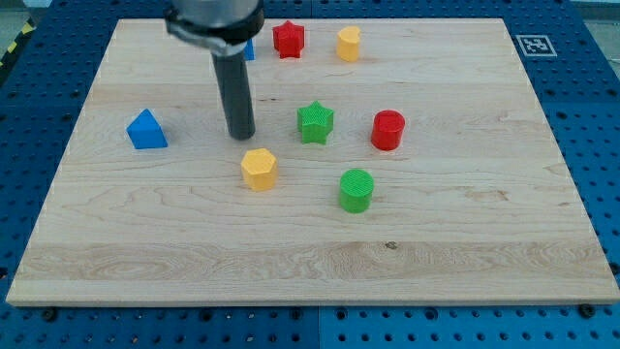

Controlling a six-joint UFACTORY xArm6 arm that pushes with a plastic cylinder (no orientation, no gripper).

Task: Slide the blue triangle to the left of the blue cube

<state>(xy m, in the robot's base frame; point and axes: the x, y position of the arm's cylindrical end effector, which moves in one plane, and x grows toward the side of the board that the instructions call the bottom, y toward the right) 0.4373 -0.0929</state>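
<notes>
On the wooden board (465, 242), toward its nine o'clock side, sits the blue triangle (146, 130), well apart from the other blocks. At twelve o'clock, mostly hidden behind the arm, a sliver of the blue cube (249, 49) shows, beside the red star (288, 39). My tip (241, 135) rests between the triangle and the green star (315, 122), with the yellow hexagon (259, 168) near it at five o'clock. No jaws exist here, only a bare rod, so nothing opens or clamps. The triangle looks like light, rigid plastic that should slide easily yet may spin; pushing squarely on its flat six o'clock face seems best.
</notes>
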